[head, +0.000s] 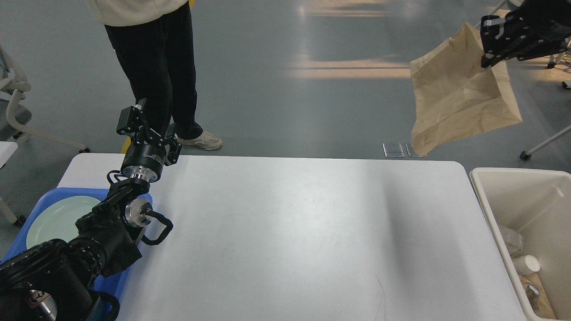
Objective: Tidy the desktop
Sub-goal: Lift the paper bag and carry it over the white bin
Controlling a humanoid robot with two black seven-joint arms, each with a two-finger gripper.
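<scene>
The white desktop (285, 232) fills the middle of the head view and is bare. My right gripper (487, 42) is high at the top right, shut on the upper edge of a brown paper bag (459, 96). The bag hangs in the air beyond the desktop's far right corner, tilted, clear of the surface. My left gripper (147, 125) stands open and empty above the desktop's far left corner.
A cream bin (526, 209) stands right of the desktop, with a cup and wrappers inside. A blue tray (49, 198) holding a pale green plate (58, 218) sits at the left under my left arm. A person (151, 67) stands beyond the far left edge.
</scene>
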